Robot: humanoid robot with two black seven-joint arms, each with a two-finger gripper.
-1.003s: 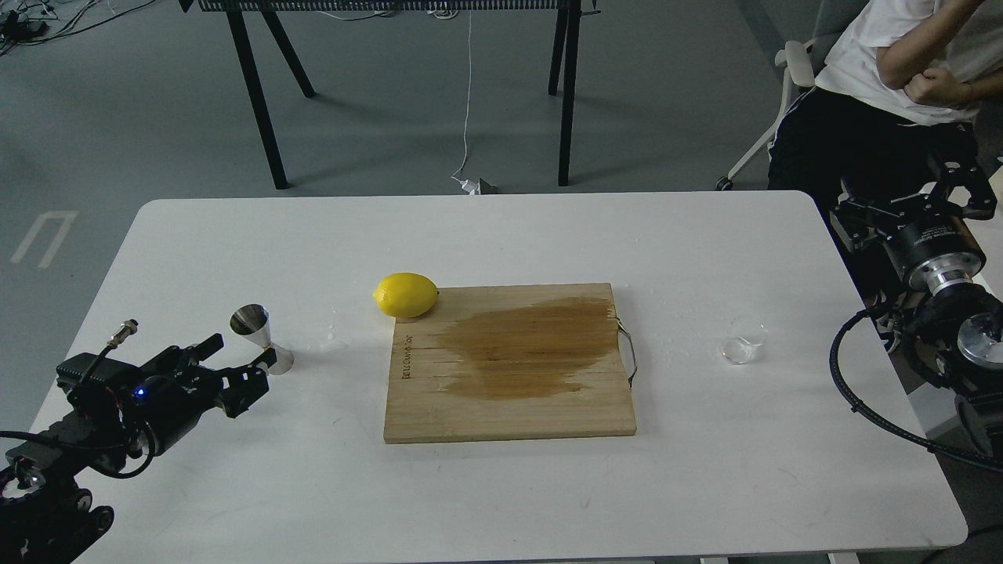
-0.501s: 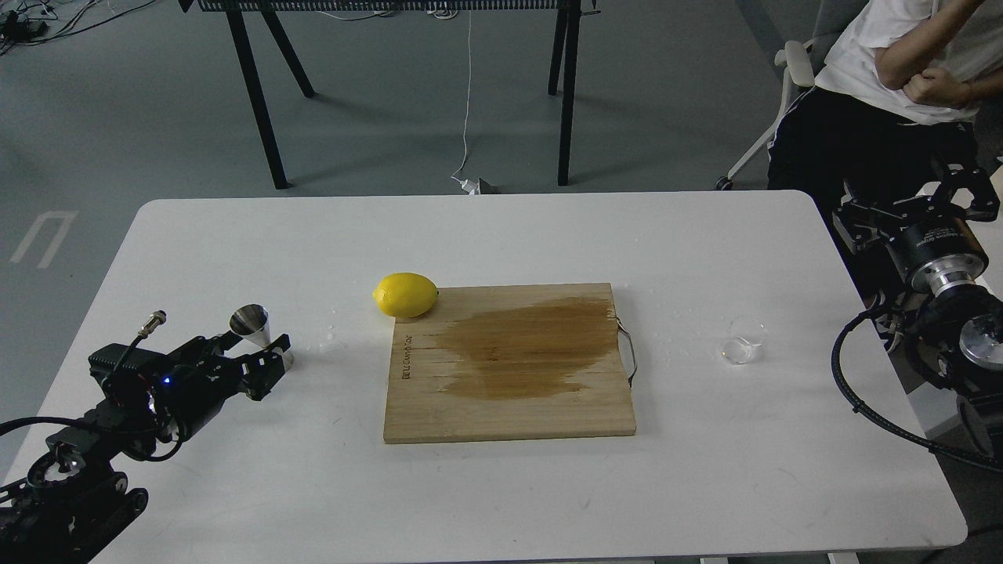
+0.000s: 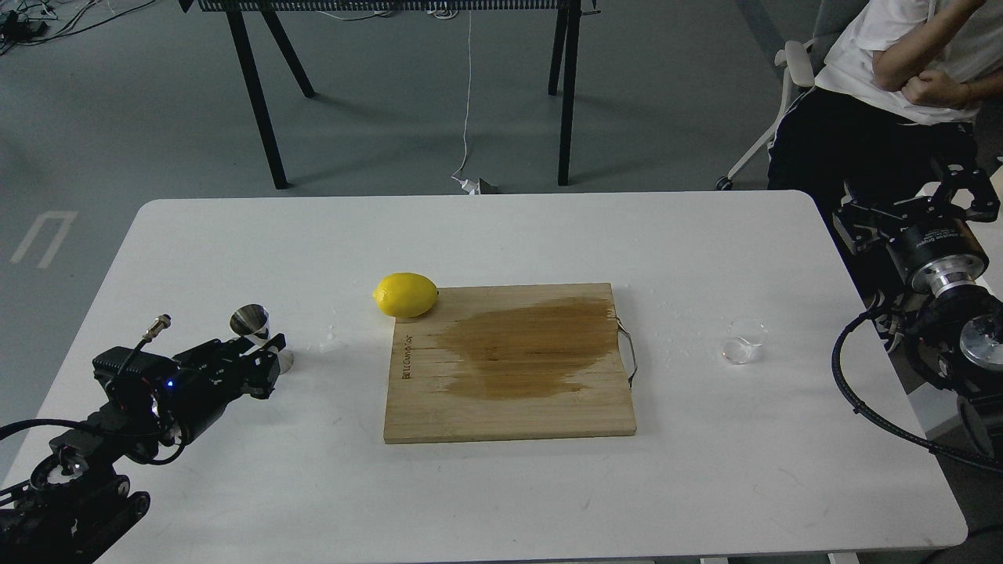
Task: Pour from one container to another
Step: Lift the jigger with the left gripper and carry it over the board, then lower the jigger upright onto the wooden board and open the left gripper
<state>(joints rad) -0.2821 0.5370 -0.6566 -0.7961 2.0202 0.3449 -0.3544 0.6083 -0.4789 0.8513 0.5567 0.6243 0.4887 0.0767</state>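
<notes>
White table (image 3: pixel 235 235) across the middle of the frame. Bright yellow lemon (image 3: pixel 405 294) left of centre. Pale tan wooden board (image 3: pixel 509 364) at centre, marked by a darker brown wet blotch (image 3: pixel 533 345). Shiny silver jigger (image 3: pixel 252 325) at left. Clear, colourless cup (image 3: pixel 743 340) at right. Black left gripper (image 3: pixel 258 363) at lower left, tiny blue light (image 3: pixel 167 383) on its body. Grey floor (image 3: pixel 117 117) along the top; white shirt (image 3: pixel 885 47) at upper right.

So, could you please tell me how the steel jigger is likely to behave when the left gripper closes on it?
The jigger stands upright on a small base with a narrow waist, so a sideways nudge would probably tip it. Its shiny metal looks slick, so it may slip in the fingers. The left gripper is right at its lower half.
</notes>
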